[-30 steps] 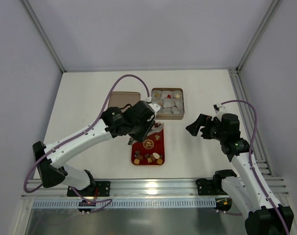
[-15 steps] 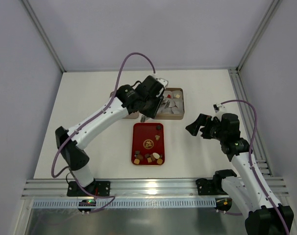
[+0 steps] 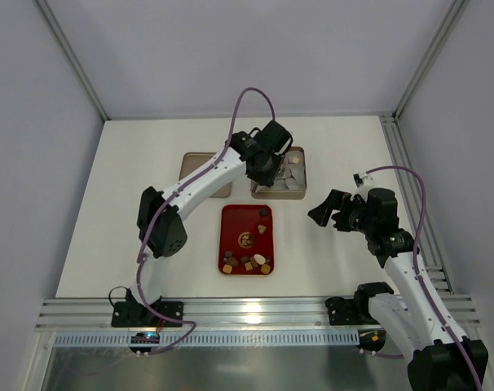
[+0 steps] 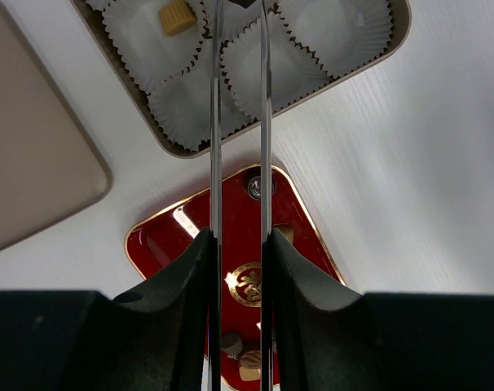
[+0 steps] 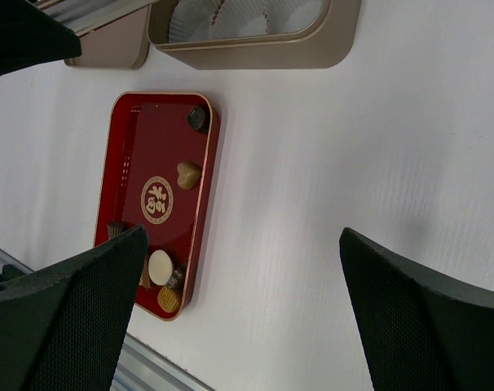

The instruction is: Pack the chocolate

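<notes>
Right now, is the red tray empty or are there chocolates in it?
Not empty. The red tray holds several chocolates, most bunched at its near end.

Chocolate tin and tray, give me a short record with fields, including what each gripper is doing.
tin: gold, lined with white paper cups; a tan piece sits in one cup
red tray: on the near side of the tin, several pieces on it
tan lid: flat, left of the tin
left gripper: over the tin, thin fingers apparently pinching a dark piece
right gripper: open, empty, right of the tray
</notes>
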